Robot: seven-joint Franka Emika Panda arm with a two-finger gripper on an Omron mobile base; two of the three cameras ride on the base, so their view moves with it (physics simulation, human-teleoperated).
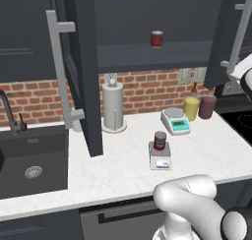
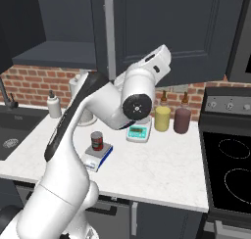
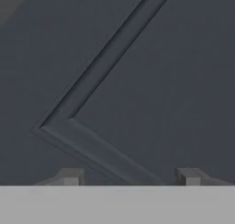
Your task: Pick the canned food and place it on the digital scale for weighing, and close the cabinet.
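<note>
Fingers (image 3: pixel 71 176) spread apart, gripping nothing — facing the dark charcoal cabinet door panel (image 3: pixel 151 90).
Small dark-red-labelled tin (image 1: pixel 160 140) stands upright on the flat grey square scale (image 1: pixel 160 160).

Red brick backsplash (image 1: pixel 142 84), white countertop (image 1: pixel 113 155).

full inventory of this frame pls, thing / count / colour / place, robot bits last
small red-label tin can: 1, dark red, standing on the square scale
flat square digital scale: 1, grey with white front panel, counter centre
round-plate scale: 1, white with teal display, behind the square scale
second red can: 1, on the open cabinet shelf
tall wall cabinet doors: 2, dark charcoal with light grey bar handles, both open
paper towel holder: 1, grey-white, by the brick wall
jars: 2, yellow and maroon, counter right
sink: 1, dark, left
stovetop: 1, black, right
claw: 1, dark fingertips set apart, nothing between, facing a dark cabinet panel
</note>
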